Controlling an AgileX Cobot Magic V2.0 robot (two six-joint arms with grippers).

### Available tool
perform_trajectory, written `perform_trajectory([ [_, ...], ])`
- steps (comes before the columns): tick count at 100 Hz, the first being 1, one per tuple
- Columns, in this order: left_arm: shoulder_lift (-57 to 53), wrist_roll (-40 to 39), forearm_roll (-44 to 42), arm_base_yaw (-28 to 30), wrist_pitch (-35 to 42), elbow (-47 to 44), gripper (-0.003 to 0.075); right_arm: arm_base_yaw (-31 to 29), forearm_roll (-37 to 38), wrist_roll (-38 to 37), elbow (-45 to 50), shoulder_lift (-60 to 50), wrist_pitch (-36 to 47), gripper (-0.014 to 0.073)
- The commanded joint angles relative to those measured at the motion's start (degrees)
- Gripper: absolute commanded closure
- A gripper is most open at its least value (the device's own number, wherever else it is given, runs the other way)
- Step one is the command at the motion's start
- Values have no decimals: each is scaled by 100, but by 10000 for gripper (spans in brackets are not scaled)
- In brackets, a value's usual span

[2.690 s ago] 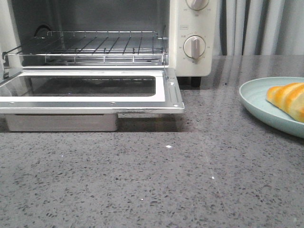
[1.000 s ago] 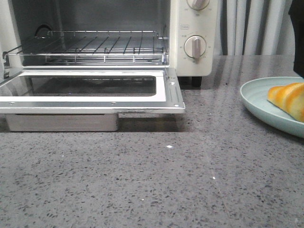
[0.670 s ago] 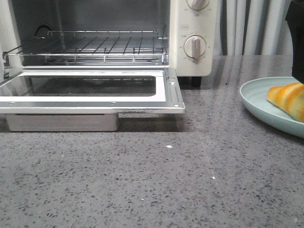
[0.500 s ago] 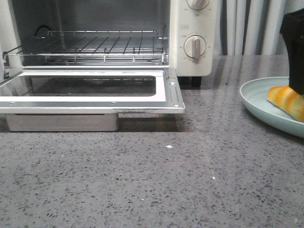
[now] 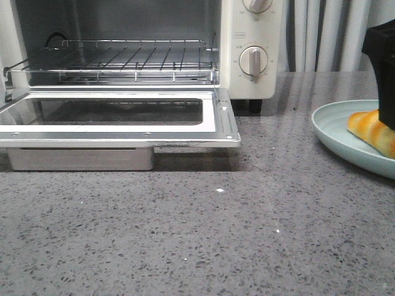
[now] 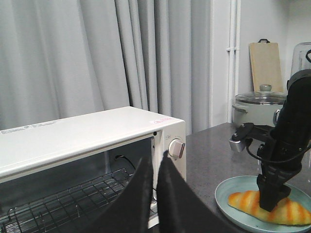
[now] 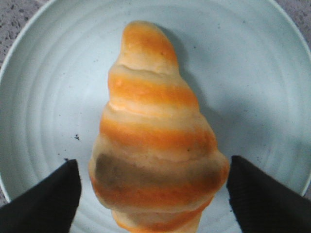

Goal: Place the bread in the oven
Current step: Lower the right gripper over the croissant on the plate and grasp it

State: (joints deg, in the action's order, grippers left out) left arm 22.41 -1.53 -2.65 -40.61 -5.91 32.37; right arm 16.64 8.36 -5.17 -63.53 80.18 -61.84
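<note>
R gripper (image 7: 153, 189) is over the bread (image 7: 155, 141) on the plate (image 7: 43, 97), fingers wide apart, one each side. L gripper (image 6: 151, 194) fingers together. Oven (image 5: 123, 80) door down, at 9 o'clock.

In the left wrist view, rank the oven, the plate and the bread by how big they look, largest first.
1. The oven, much the largest, though it sits nearest this camera.
2. The plate, farther off on the counter.
3. The bread, lying on the plate with the right pincer over it.
</note>
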Motion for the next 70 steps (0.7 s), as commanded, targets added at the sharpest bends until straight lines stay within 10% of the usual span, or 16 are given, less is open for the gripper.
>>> perform_trajectory([
  [1,41,-9,-5,-23,415,216,740,-41,109,63,-164,-134,30,144],
  [70,30,-9,-5,-23,415,216,740,-41,62,63,-89,390,-83,326],
])
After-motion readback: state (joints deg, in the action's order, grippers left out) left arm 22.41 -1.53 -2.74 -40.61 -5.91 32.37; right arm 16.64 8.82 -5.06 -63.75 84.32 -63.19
